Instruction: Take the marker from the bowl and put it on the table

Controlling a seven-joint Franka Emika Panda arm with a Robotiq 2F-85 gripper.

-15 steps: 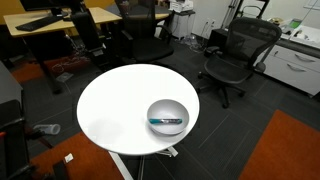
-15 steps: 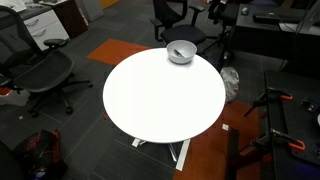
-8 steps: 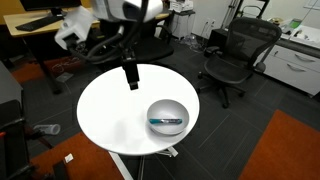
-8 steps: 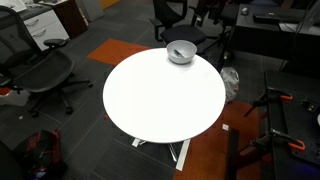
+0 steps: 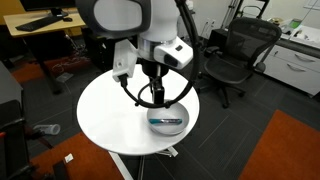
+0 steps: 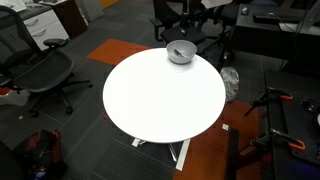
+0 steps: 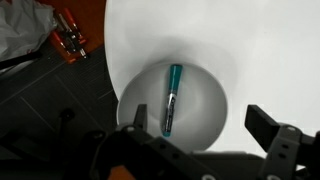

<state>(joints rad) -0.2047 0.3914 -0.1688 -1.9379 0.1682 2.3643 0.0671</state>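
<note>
I see marker (image 7: pixel 171 100) lying loose inside bowl (image 7: pixel 228 108), grey body, teal ends. Gripper (image 7: pixel 200 135) hangs right above bowl, jaws spread wide, grasping nothing, clear of marker. Bowl sits near edge of white table (image 7: pixel 275 50) in both exterior views.

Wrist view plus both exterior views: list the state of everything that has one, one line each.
marker: lying flat inside the bowl, not gripped.
bowl: upright on the table, near its edge, holding only the marker.
gripper: open, fingers spread above the bowl, holding nothing.
table: upright, bearing the bowl.
office chair: upright, unoccupied, beside the table.
</note>
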